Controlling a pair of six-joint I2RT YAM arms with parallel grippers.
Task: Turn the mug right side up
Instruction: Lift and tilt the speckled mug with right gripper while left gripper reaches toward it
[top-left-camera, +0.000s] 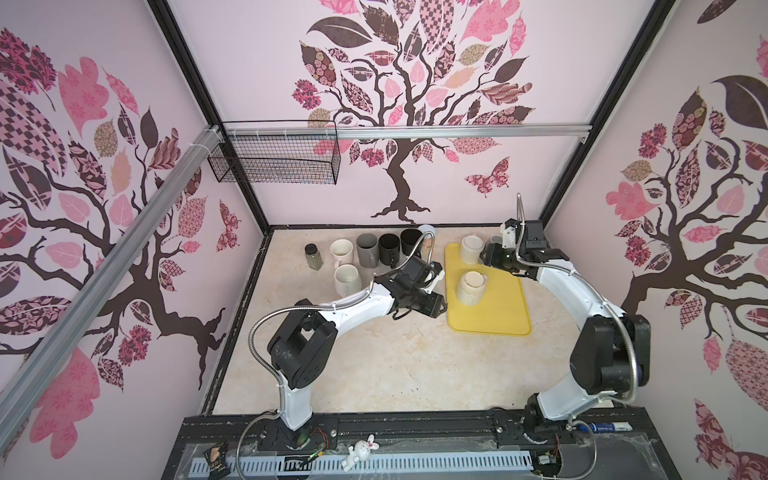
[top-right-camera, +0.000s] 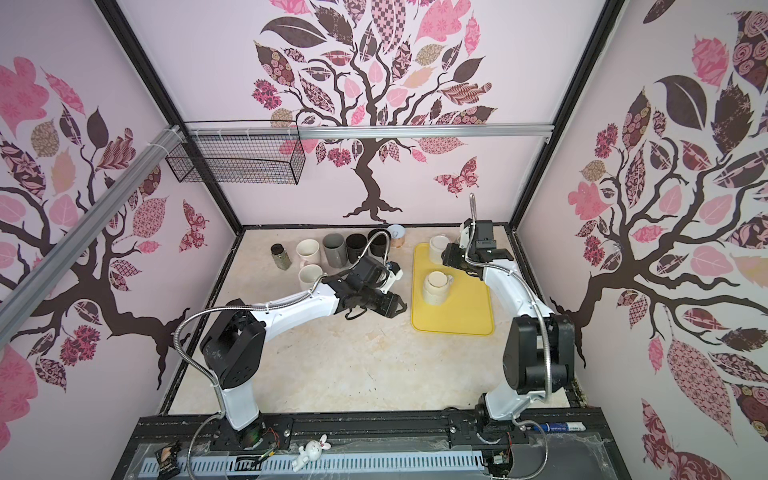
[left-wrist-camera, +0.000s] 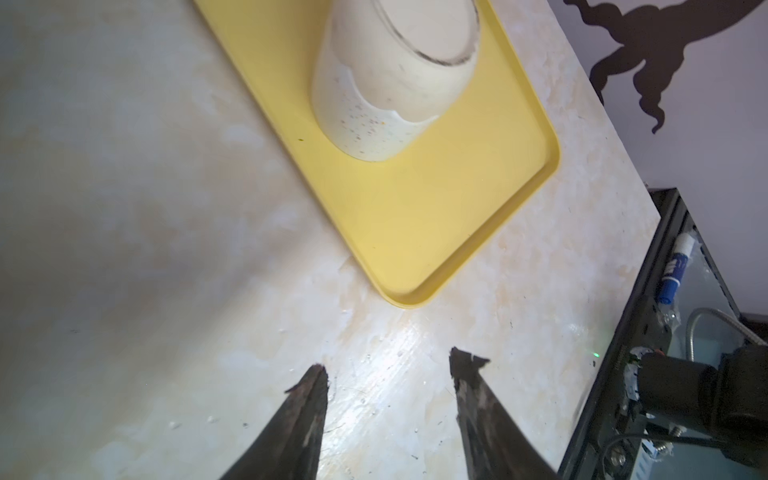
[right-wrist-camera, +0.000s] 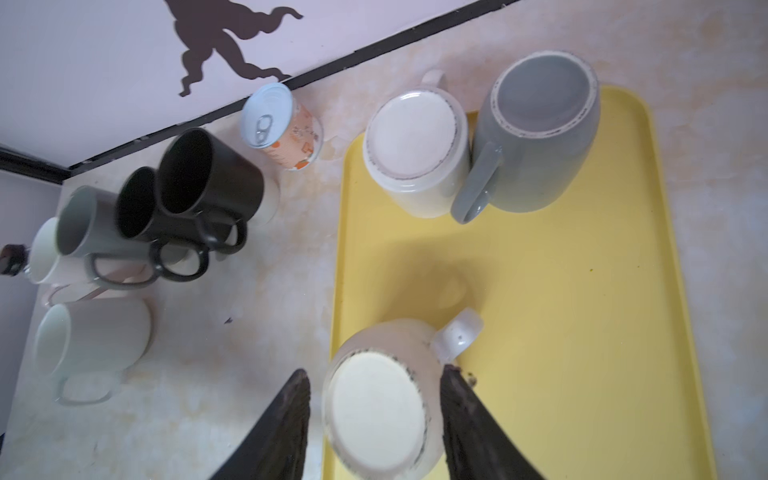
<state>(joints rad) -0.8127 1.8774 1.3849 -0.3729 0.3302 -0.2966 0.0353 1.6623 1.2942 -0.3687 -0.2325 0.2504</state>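
A cream speckled mug (top-left-camera: 471, 286) (right-wrist-camera: 378, 411) stands upside down, base up, on the yellow tray (top-left-camera: 498, 320), with its handle toward the tray's middle. My right gripper (right-wrist-camera: 378, 370) (top-left-camera: 484, 259) is open. In the right wrist view its fingers flank the mug's base, with a gap on one side. In both top views it hangs above and just behind the mug. My left gripper (left-wrist-camera: 386, 365) (top-left-camera: 438, 306) is open over bare table beside the tray's left edge, with nothing between its fingers. The left wrist view shows the same mug (left-wrist-camera: 386, 83) farther off.
A white mug (right-wrist-camera: 411, 153) and a grey mug (right-wrist-camera: 536, 133) stand upside down at the tray's far end. Several upright mugs (top-left-camera: 367, 249), a jar (top-left-camera: 313, 255) and a can (right-wrist-camera: 282, 124) stand at the back left. A wire basket (top-left-camera: 274, 158) hangs on the back wall.
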